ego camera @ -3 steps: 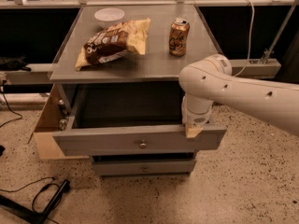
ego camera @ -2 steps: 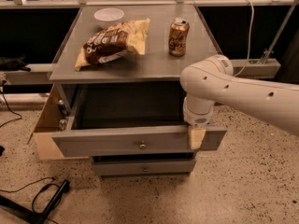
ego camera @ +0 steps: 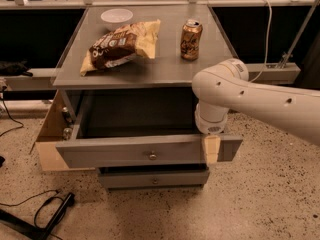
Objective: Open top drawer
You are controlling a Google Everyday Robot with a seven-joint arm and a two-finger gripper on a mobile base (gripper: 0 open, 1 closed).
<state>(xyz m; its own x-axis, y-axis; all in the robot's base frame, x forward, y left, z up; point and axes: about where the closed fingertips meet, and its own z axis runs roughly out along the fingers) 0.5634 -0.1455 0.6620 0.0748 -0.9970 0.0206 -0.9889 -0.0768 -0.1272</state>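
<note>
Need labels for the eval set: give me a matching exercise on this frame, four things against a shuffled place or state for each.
Things:
1. top drawer
2. soda can
3. white bowl
4. gripper

Place or state:
A. back left of the cabinet top
B. pulled out, grey interior showing
C. at the right end of the drawer front, hanging over its upper edge
D. upright on the cabinet top, right of the chip bag

Pairs: 1-B, 2-D, 3-A, 4-C
</note>
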